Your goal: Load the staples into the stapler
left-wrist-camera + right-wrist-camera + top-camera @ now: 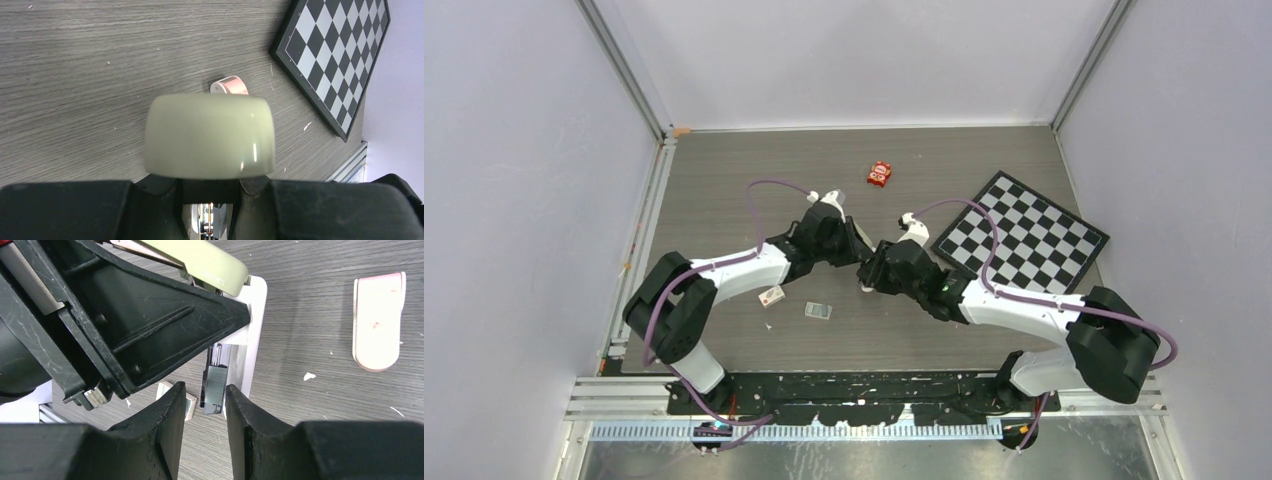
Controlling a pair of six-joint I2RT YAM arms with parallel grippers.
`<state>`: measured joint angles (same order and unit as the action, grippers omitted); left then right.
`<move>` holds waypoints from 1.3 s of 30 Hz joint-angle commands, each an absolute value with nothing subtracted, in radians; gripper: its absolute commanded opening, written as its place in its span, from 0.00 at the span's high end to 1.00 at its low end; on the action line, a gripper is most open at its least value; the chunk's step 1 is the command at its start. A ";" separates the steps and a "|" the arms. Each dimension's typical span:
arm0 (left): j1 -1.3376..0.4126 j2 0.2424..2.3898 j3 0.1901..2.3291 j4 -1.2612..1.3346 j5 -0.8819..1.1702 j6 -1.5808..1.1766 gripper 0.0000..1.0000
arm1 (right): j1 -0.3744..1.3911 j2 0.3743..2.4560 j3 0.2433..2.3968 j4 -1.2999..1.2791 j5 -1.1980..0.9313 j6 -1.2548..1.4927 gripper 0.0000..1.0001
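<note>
Up close, the left gripper is clamped on the stapler, whose olive-grey end faces the left wrist camera. The right wrist view shows small raised lettering on its top near the nose, too faint to read. The right gripper stands narrowly parted, the end of the pale metal channel between its tips with a gap on one side. Both arms bend elbows-out and meet mid-table. The staples lie flat at 8 o'clock from the grippers, with a white-and-red card box at their 10 o'clock. A pink-and-white piece lies just beside the stapler. A red packet, its print illegible, sits at 12 o'clock and a chessboard at 3 o'clock.
</note>
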<state>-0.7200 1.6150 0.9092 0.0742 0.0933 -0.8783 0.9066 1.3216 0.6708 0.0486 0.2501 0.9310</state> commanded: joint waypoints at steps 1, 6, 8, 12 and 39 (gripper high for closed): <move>-0.725 1.567 0.962 0.081 0.075 -0.865 1.00 | 0.912 1.332 0.716 0.070 0.282 0.938 0.60; -0.724 1.564 0.965 0.076 0.072 -0.861 1.00 | 0.913 1.345 0.725 0.067 0.284 0.932 0.61; -0.724 1.564 0.966 0.074 0.071 -0.859 1.00 | 0.914 1.347 0.727 0.063 0.287 0.930 0.63; -0.724 1.563 0.968 0.066 0.068 -0.852 1.00 | 0.914 1.341 0.723 0.058 0.304 0.929 0.66; -0.743 1.564 0.984 0.031 0.033 -0.840 1.00 | 0.913 1.356 0.715 0.051 0.318 0.930 0.66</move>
